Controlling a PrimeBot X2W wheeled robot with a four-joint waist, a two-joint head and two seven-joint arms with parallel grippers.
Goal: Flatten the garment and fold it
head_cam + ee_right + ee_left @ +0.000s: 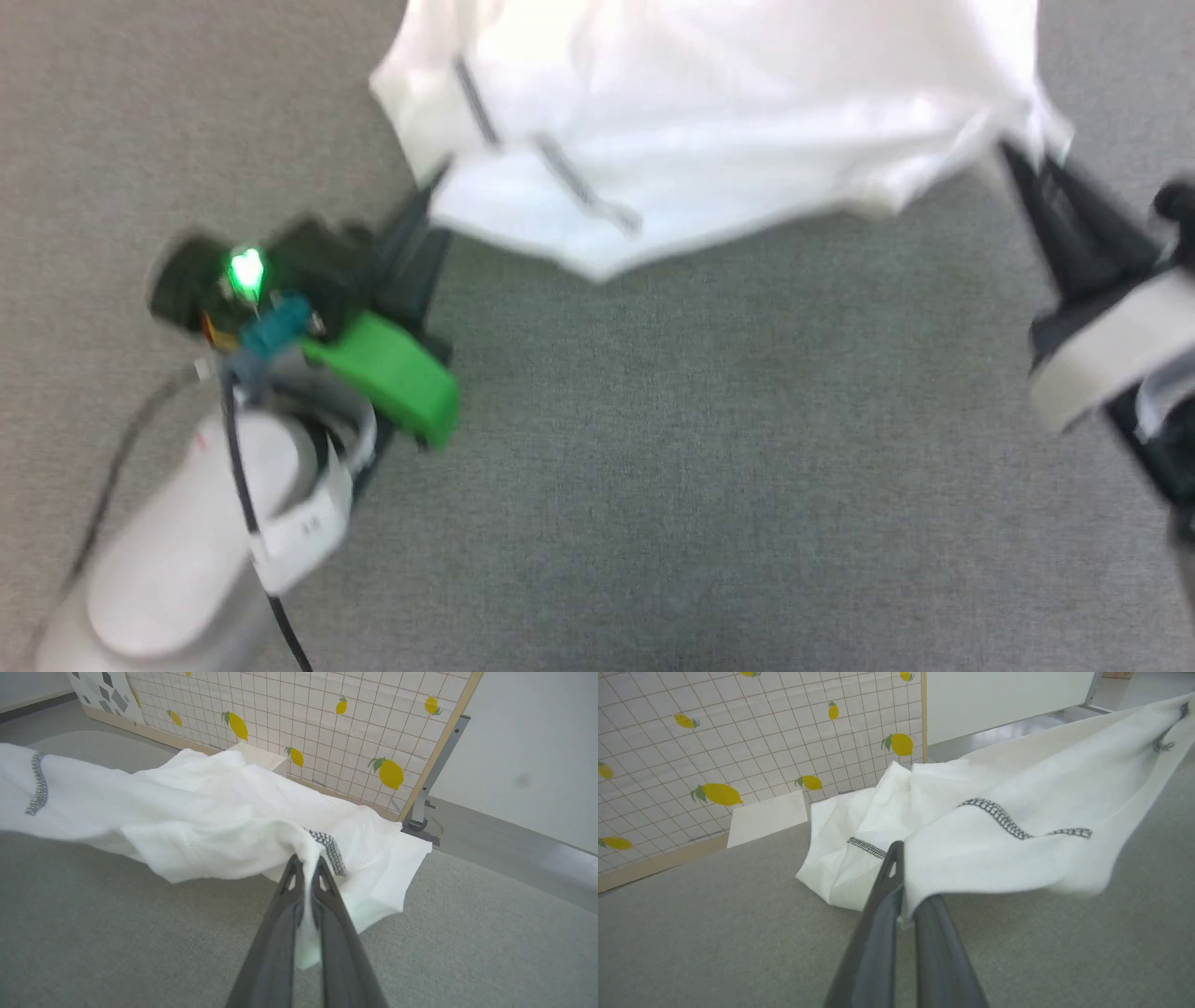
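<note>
Garment (709,121): near edge held up, spread wide, prob for flattening
Left gripper (908,877): pinching one corner
Right gripper (307,861): pinching other corner

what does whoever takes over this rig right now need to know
Left pincer: shut on the white thin-fabric shirt with dark grey stitching, at the left end of its near edge.
Right pincer: shut on the right end of that edge.
Shirt: near edge lifted and stretched between the pincers, far part bunched on the grey carpet-like surface.
Done: both ends gripped.
To do: spread it flat, then fold.
</note>
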